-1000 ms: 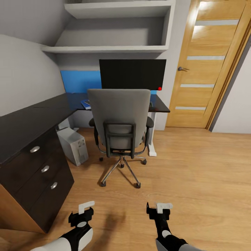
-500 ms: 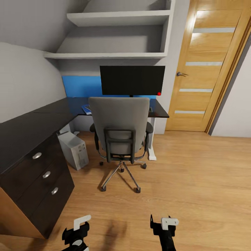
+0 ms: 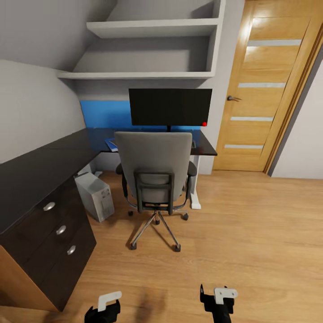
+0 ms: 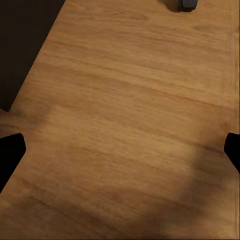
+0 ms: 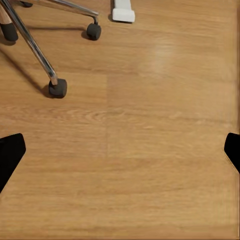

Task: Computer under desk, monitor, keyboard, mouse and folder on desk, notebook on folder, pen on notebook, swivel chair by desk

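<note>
While the head view takes in the whole corner, with the swivel chair pushed up to the desk and its tall back turned to the camera, the wrist views look mostly at wooden floor. The monitor stands on the desk behind the chair, a red light at its lower corner, and a bit of the blue folder shows on the desktop just left of the chair back. The computer stands on the floor beside the black drawer unit, under the desk's edge. Both grippers hang low and empty over the floor: the left gripper has its dark fingertips spread wide apart, and the right gripper is likewise spread wide. The right wrist view adds the chair's chrome legs and black casters plus a white desk foot. A wooden door stands to the right.
</note>
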